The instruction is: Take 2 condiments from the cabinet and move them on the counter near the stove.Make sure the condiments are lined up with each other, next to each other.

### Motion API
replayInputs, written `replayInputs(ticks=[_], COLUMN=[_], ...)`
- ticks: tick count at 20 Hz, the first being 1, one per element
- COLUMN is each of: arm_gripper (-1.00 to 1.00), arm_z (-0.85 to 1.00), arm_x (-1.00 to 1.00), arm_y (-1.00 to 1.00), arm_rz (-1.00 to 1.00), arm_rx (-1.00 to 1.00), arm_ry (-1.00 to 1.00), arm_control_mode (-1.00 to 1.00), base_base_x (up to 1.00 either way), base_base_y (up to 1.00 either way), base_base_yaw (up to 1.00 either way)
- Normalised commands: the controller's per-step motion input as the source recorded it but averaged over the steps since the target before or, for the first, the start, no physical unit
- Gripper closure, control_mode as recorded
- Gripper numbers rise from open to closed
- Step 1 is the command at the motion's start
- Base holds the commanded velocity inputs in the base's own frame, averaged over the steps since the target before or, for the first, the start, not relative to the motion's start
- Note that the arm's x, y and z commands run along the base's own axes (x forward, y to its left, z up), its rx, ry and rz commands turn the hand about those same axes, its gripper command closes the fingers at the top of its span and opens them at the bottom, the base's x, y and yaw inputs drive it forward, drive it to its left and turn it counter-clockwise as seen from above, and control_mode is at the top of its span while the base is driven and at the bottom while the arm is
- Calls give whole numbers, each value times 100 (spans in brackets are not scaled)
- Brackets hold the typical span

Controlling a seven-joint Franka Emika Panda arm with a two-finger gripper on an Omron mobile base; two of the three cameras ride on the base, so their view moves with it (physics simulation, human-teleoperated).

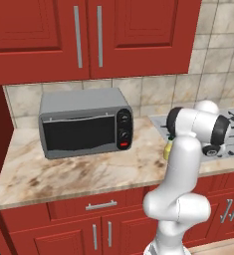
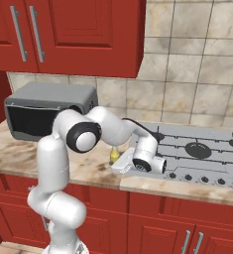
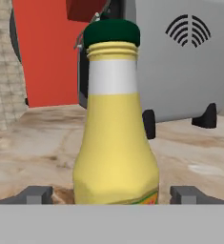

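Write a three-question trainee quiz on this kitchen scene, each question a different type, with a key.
1. True or false: the yellow bottle stands upright on the counter.
2. Multiple choice: in the hand view, the end effector fingers are A) clamped on the bottle, B) spread on either side of it, C) above its cap.
3. Fill in: in the right base view, the bottle sits between the toaster oven and the ____.

Key: 1 true; 2 B; 3 stove.
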Motion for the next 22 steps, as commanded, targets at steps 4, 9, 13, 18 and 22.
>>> replayInputs(ticks=[4,9,13,18,22], arm_gripper=[-100,-100,-100,-100,-100], arm_z=[25,42,42,47,44], arm_x=[-13,-8,-19,-39,-55], arm_y=[-1,-1,0,-7,-9], arm_rz=[1,0,0,0,0], arm_rx=[0,0,0,0,0], arm_ry=[0,-4,-3,-2,-1], arm_control_mode=[-100,-100,-100,-100,-100], base_base_x=[0,0,0,0,0], base_base_y=[0,0,0,0,0], base_base_yaw=[0,0,0,0,0])
